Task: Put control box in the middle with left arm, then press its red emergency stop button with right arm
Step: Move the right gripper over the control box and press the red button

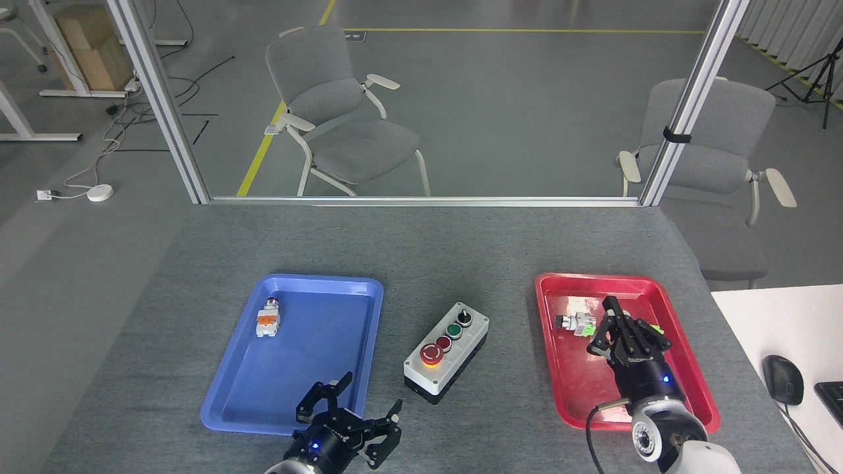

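The control box [448,352] is a light-grey oblong with a black base, resting on the grey table between the two trays. Its top carries a black knob, a green button, a small red button and the big red emergency stop button [431,353] at its near end. My left gripper [366,403] is open and empty, low at the front, left of the box and apart from it. My right gripper [609,315] hangs over the red tray [685,368] with its fingers drawn together, shut with nothing in it, to the right of the box.
A blue tray [309,388] at left holds a small orange-and-white push-button part [268,319]. The red tray holds a loose part with green [575,322]. A white desk with a mouse [784,378] stands at right. Metal frame posts border the table's far edge.
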You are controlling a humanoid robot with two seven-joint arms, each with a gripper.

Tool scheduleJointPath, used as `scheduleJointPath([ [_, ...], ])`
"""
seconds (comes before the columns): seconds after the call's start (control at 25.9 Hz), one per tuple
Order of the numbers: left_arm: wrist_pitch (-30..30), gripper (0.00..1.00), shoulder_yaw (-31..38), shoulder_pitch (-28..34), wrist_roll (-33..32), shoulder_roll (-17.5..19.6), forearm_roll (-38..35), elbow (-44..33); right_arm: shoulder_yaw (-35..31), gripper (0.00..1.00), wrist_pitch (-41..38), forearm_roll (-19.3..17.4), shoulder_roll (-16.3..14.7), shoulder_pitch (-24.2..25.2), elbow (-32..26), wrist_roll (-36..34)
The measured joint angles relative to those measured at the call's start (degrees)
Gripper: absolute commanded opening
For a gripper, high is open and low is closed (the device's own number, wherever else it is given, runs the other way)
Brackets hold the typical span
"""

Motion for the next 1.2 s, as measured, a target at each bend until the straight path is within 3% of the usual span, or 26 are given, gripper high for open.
scheduleJointPath([
  [0.27,-6.5,0.98,18.2,4.6,0.1,1.2,0.3,-8.1,11.1,0.00,0.3,-4.0,2.3,-9.3,5.5,0.1],
  [0.54,-6.8,0.98,31.7,-1.0,0.1,0.8,6.3,-5.9,21.8,0.00,0.0,-4.6,6.4,-11.7,9.2,0.4],
  [0.81,-4.4,0.98,34.6,-6.9,0.0,1.2,12.3,-0.1,27.1,0.00,0.0,-4.7,9.9,-12.8,16.0,0.5],
  [1.2,-3.8,0.99,34.7,-7.3,-0.3,1.0,12.6,2.8,29.3,0.00,0.0,-4.7,11.5,-13.9,21.3,0.6],
])
